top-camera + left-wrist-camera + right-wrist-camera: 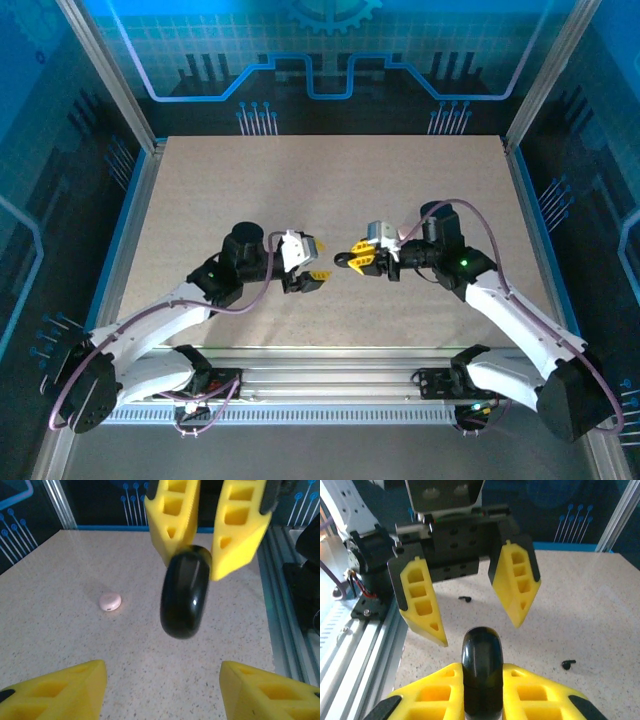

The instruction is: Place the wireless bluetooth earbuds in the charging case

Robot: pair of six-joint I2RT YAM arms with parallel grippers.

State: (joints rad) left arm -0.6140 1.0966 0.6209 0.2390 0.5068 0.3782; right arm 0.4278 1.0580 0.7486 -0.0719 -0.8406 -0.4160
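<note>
Right hand (483,675) clamps glossy black oval case (481,647).

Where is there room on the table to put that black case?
The far half of the speckled beige table is bare, right up to the blue wall. The middle is crowded: the right gripper clamps the glossy black oval case, the open left gripper faces it, two tiny black earbuds and a small pink round case lie nearby.
</note>
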